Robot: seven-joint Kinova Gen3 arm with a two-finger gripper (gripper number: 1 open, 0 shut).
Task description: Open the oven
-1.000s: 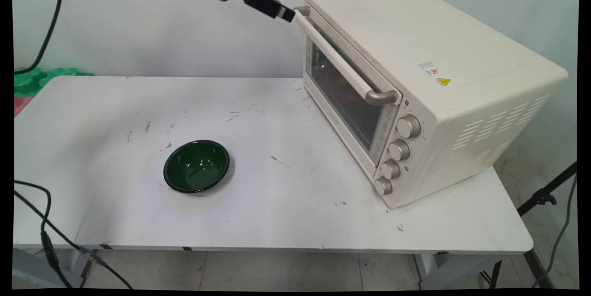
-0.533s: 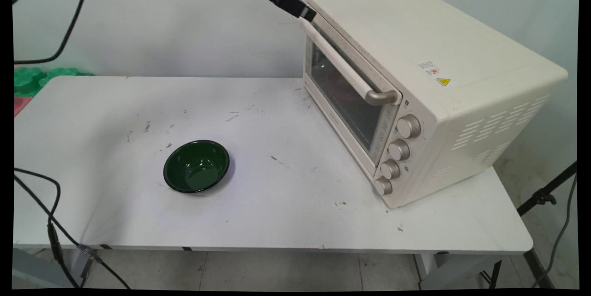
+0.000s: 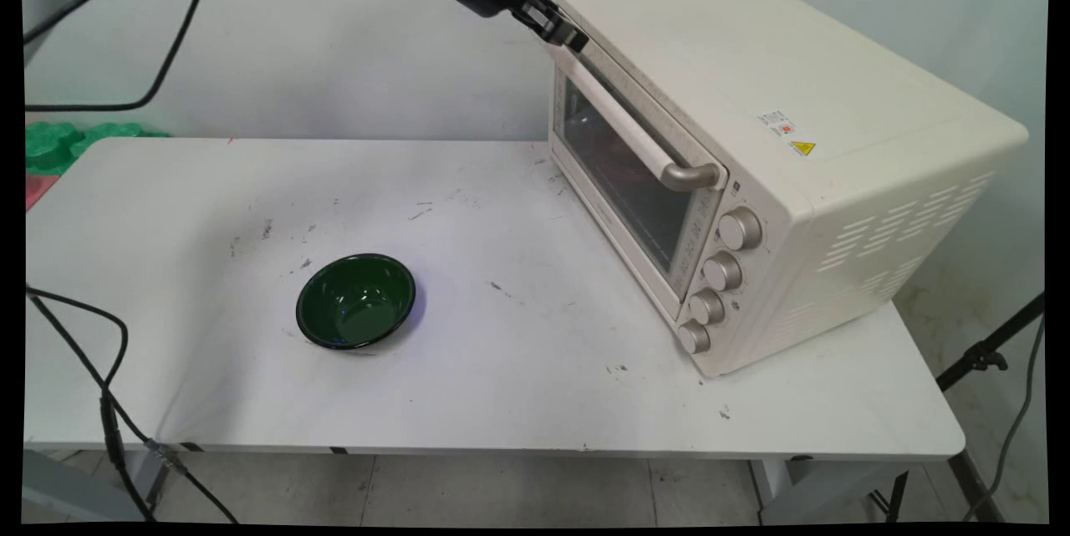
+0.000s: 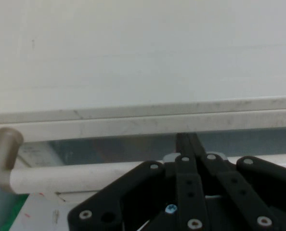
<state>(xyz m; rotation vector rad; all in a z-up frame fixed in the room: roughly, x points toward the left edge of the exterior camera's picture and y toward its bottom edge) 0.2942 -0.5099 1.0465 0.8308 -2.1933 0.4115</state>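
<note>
Fingers [image 3: 570,38] now behind oven handle [image 3: 623,119]

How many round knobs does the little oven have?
4. They sit in a column on the oven's front, right of the glass door: top knob, second knob, third knob, bottom knob.

Two cameras: one fixed and wide, one riding on the hand

From above the near side of the table [image 3: 501,402] we look down and across it to the wall [image 3: 334,59] behind, with the whole toaster oven [image 3: 777,151] in view at the right. On the hand we look along the tool [image 4: 187,144], very close to the oven's top front edge. Both views share the oven's door handle [image 3: 623,122] [image 4: 75,175] at its far end.
</note>
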